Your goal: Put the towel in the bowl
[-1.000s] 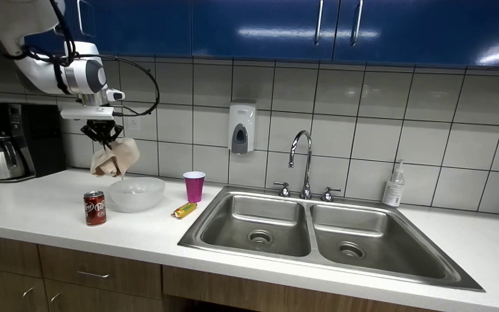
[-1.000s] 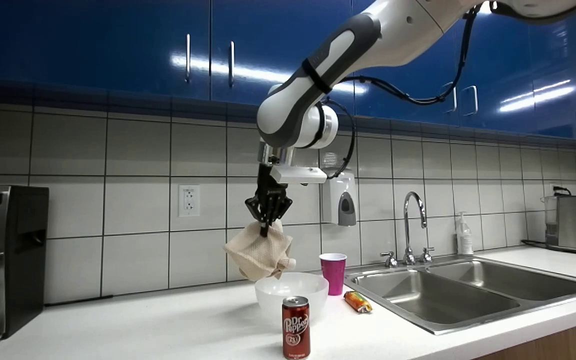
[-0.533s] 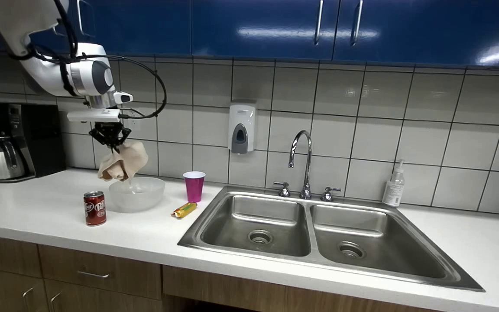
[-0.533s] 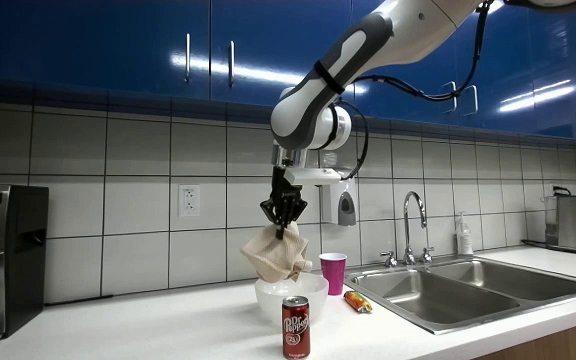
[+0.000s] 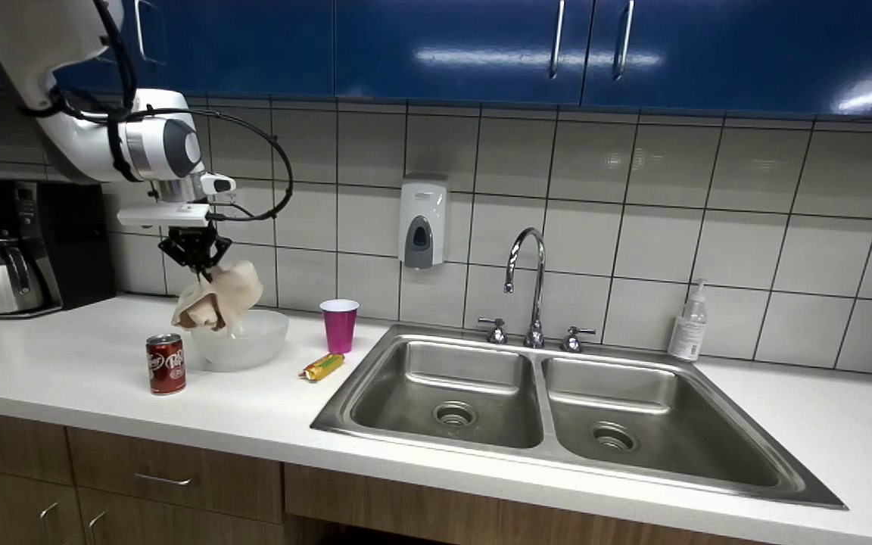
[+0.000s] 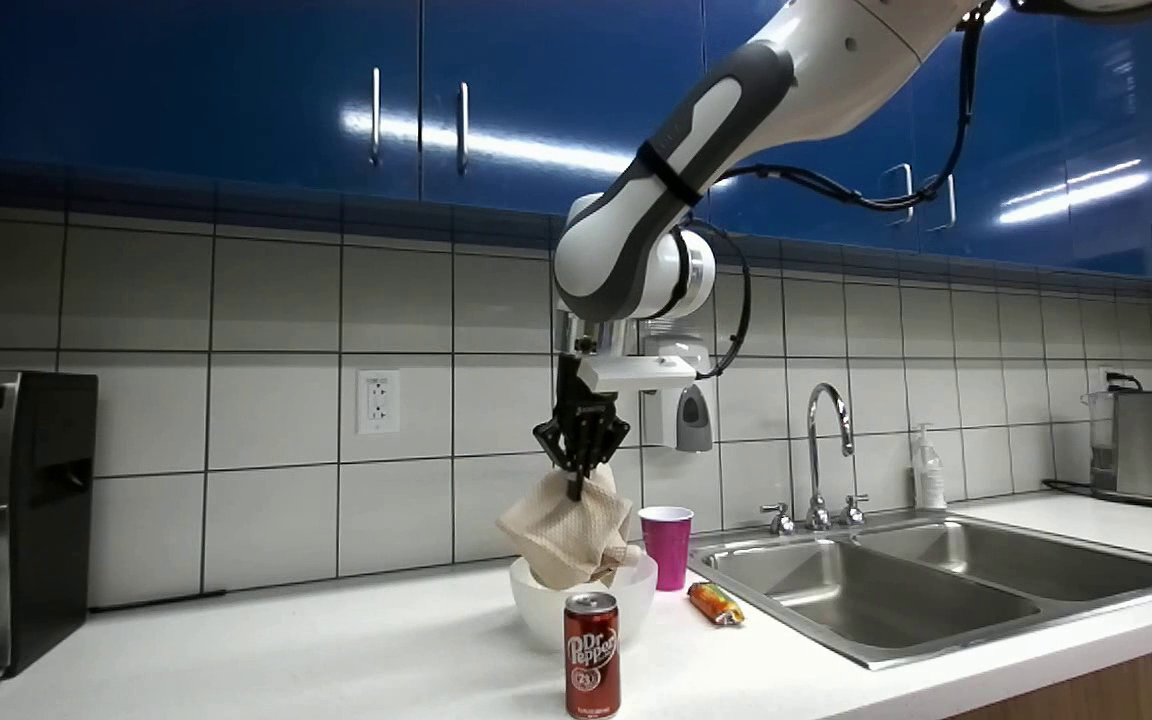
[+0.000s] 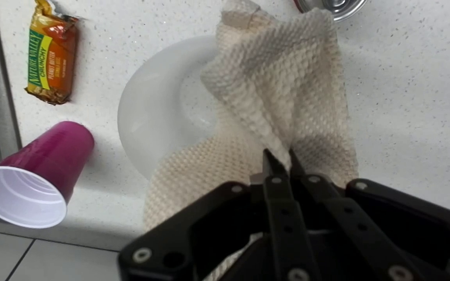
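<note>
The towel [image 6: 568,535] hangs from the claw [image 7: 282,157], a fold pinched between its fingertips. Below the claw stands the bowl [image 7: 147,105], partly hidden by the towel; whether they touch is unclear. In the wrist view, the purple cup [image 7: 59,152] and wrapped bar [image 7: 53,58] are left of the claw, the soda can [image 7: 336,7] beyond its tips.

Above the claw [image 6: 576,490] there are blue cabinets [image 6: 236,90], which reflect a bright streak of light [image 5: 481,57]. Behind the claw is a wall [image 6: 276,420] of pale tiles. Below the claw extends a white counter [image 6: 286,650], and wooden drawers [image 5: 179,458] are under this counter.
</note>
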`<state>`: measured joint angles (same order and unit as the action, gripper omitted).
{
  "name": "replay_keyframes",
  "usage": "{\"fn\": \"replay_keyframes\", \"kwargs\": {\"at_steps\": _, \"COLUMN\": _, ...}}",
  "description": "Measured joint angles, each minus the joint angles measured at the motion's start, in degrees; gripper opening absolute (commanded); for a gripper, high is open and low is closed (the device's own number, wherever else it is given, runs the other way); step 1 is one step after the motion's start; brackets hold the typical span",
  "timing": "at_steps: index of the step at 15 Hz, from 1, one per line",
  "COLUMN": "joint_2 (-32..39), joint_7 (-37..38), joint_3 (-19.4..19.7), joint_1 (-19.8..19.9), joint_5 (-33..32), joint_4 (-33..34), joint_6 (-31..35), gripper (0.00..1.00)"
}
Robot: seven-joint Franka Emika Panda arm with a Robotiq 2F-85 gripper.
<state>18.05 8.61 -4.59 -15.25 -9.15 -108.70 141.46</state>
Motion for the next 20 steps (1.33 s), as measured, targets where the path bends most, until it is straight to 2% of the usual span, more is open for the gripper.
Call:
{"fn": "replay_keyframes", "kwargs": {"at_steps": 5, "joint_2": 0.93, "joint_7": 4.83, "joint_3": 1.53, "joint_1": -0.01, "joint_5": -1.69, "joint_4": -0.91, "joint_6": 3.93, "gripper": 0.01}}
{"fn": "replay_keyframes", "kwargs": {"at_steps": 13, "joint_2": 3.84, "joint_7": 7.95, "joint_3": 2.11, "joint_1": -0.34, "joint_5": -2.18, "joint_4": -0.95, "joint_6": 5.62, "gripper": 0.01}}
{"fn": "replay_keyframes", "kwargs": {"at_steps": 14, "joint_2": 4.1, "joint_7": 8.15, "joint_3": 2.11, "joint_1": -0.4, "joint_5": -2.18, "joint_4": -0.95, "joint_6": 5.75, "gripper": 0.09}}
{"fn": "replay_keyframes", "kwargs": {"at_steps": 15, "joint_2": 4.33, "joint_7": 8.32, "joint_3": 2.11, "joint_1": -0.45, "joint_5": -2.18, "joint_4": -0.94, "joint_6": 5.81, "gripper": 0.31}}
{"fn": "replay_keyframes", "kwargs": {"at_steps": 17, "joint_2": 4.73, "joint_7": 8.87, "joint_3": 2.2, "joint_1": -0.58, "joint_5": -2.18, "joint_4": -0.94, "joint_6": 5.82, "gripper": 0.36}}
{"fn": "replay_keyframes", "kwargs": {"at_steps": 20, "joint_2": 5.03, "joint_7": 9.43, "joint_3": 2.31, "joint_1": -0.73, "joint_5": -2.18, "joint_4": -0.94, "joint_6": 5.82, "gripper": 0.56}}
